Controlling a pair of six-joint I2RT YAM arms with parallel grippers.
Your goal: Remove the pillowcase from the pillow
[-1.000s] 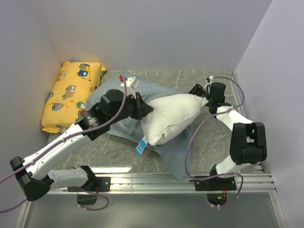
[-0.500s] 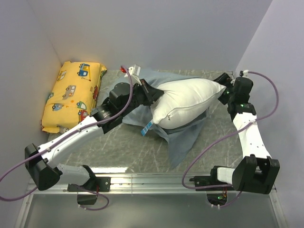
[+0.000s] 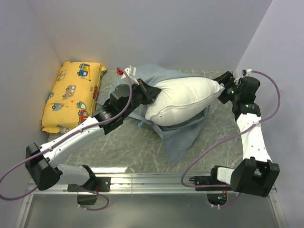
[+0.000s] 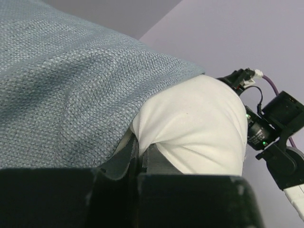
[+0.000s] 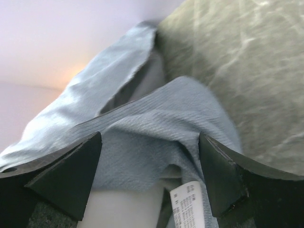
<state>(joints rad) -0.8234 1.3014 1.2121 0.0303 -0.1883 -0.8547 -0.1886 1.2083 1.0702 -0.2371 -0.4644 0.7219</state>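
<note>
Pillow (image 3: 183,99) mostly bare, lifted off desk (image 3: 118,142). Pillowcase (image 3: 185,137) hangs under and behind pillow, touching it. Left hand (image 3: 148,92) clenched on pillow's left end. Right hand (image 3: 222,89) spread open, empty, at pillow's right end. Outstanding: full separation.

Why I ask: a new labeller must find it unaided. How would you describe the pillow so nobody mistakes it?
Start at the marbled grey-green table. Toward its back, near the middle, sits a plump pillow with the blue-grey pillowcase bunched beneath and behind it. It is plain white, unlike the yellow vehicle-print cushion in the back-left corner.
</note>
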